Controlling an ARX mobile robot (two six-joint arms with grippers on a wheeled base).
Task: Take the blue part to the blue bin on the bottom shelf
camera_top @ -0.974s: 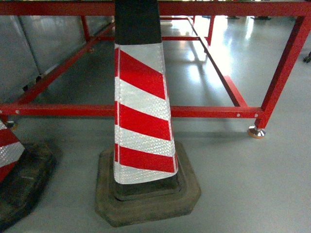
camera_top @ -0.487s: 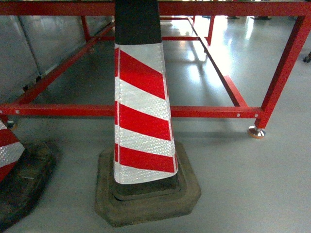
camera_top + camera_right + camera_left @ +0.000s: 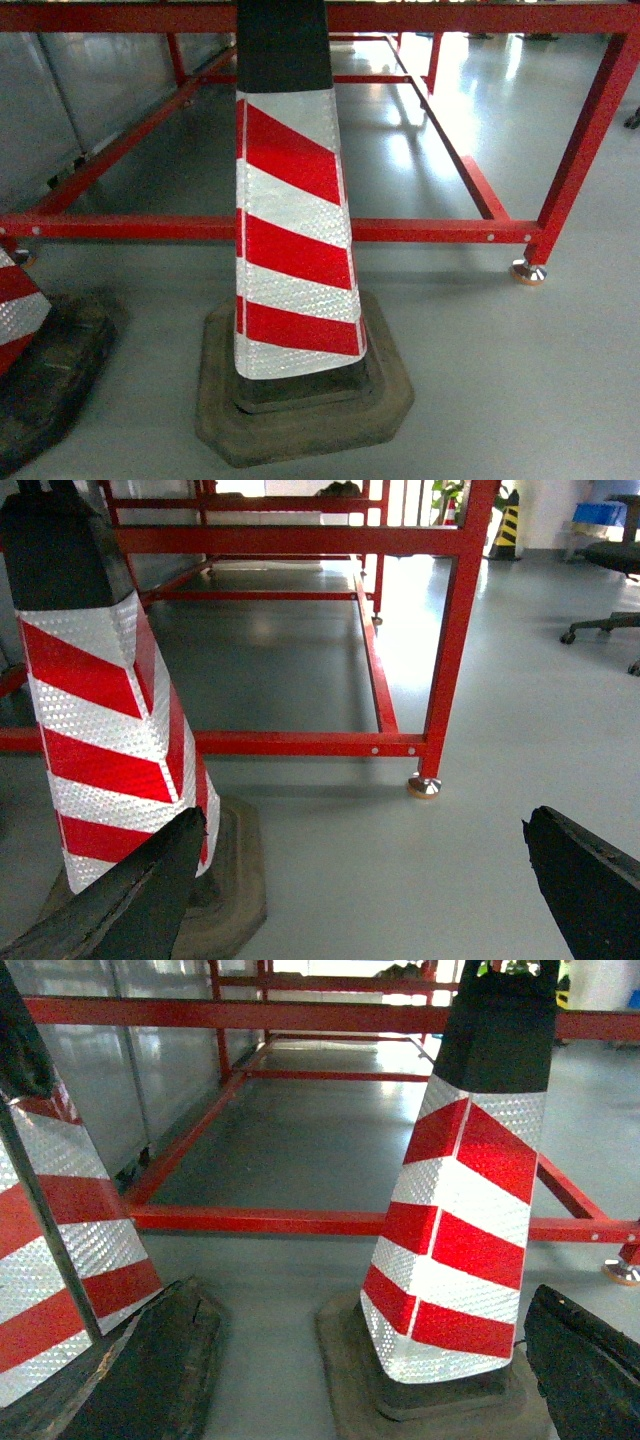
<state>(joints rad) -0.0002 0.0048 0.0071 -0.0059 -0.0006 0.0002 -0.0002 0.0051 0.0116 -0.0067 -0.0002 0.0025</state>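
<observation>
Neither the blue part nor the blue bin shows in any view, and the bottom shelf with its roller tracks is not in sight either; where the part lies cannot be told. What fills the head view is a red-and-white striped traffic cone (image 3: 293,250) on a dark rubber base, standing on the grey floor (image 3: 500,380) just in front of a red steel frame (image 3: 420,230). The frame's lowest rail passes behind the cone, and one of its legs ends in a small metal foot (image 3: 527,271). A second cone (image 3: 30,340) sits at the left edge.

The left hand (image 3: 330,1380) shows only dark fingers (image 3: 590,1370) at the bottom corners of its wrist view, set wide apart and holding nothing. The right hand (image 3: 360,900) is likewise spread and empty, its fingers (image 3: 590,880) framing bare floor.

In my judgement this is the approach or search step, with no grasp begun. The next move calls for steering the base around the cones and turning the cameras toward the rack until the part comes into sight.
</observation>
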